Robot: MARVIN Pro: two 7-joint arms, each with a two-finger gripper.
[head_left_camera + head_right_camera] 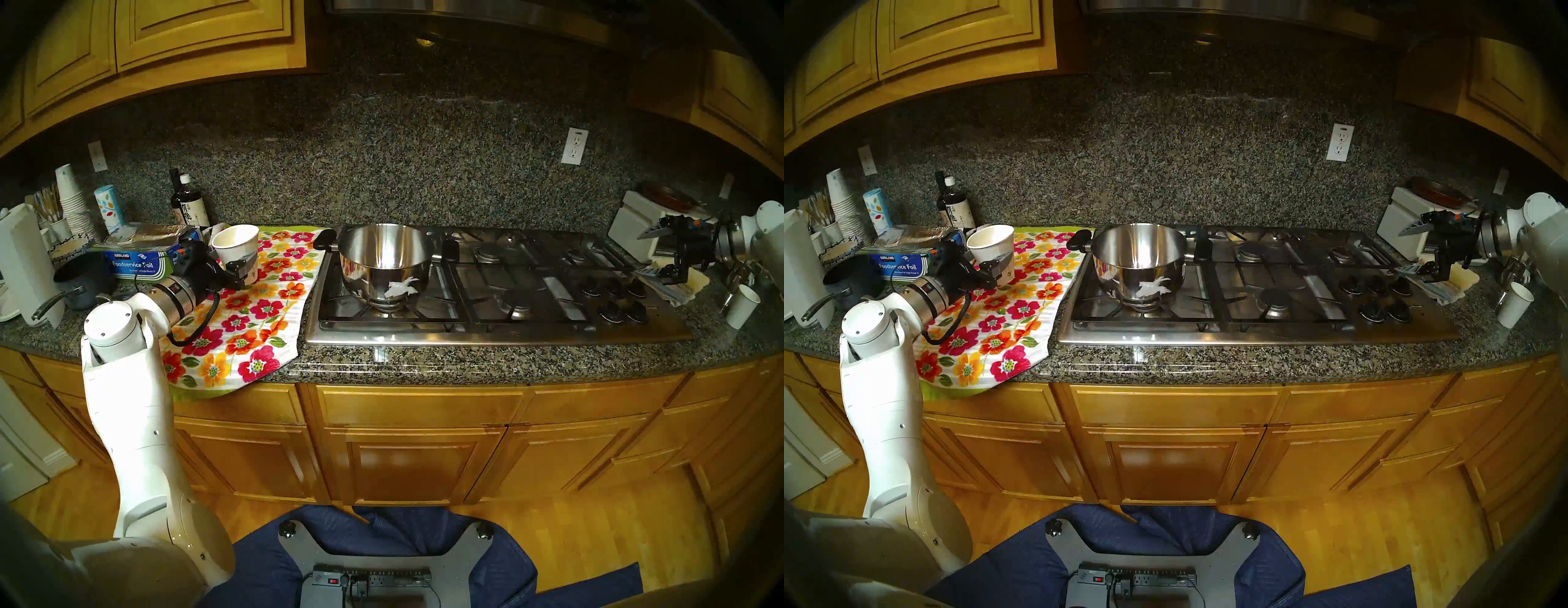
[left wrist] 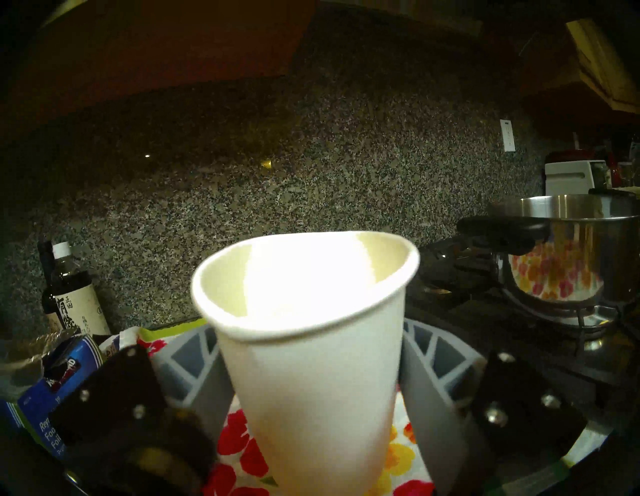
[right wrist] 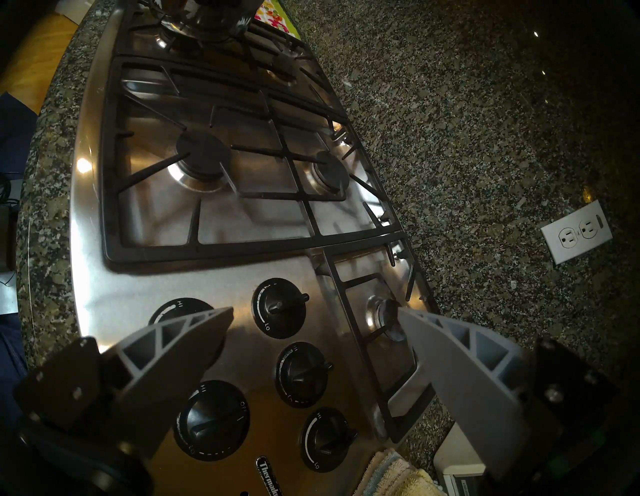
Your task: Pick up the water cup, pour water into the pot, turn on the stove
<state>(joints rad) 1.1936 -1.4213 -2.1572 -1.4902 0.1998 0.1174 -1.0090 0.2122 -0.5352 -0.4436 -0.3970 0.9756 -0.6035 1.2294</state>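
My left gripper (image 1: 242,268) is shut on the water cup (image 1: 236,245), a white paper cup held slightly tilted over the floral towel, left of the pot. In the left wrist view the cup (image 2: 311,374) sits between both grey fingers (image 2: 197,374) with its rim squeezed oval. The shiny steel pot (image 1: 384,254) stands on the stove's (image 1: 509,333) front left burner and looks empty. My right gripper (image 1: 651,252) is open and empty above the stove's right end; in the right wrist view it (image 3: 315,311) hovers over the black knobs (image 3: 280,304).
A floral towel (image 1: 254,314) covers the counter left of the stove. Behind the left arm are a foil box (image 1: 135,265), a dark blue saucepan (image 1: 80,280), a stack of cups (image 1: 70,199) and a dark bottle (image 1: 186,204). A smaller white cup (image 1: 742,305) and a white appliance (image 1: 632,229) stand at the right.
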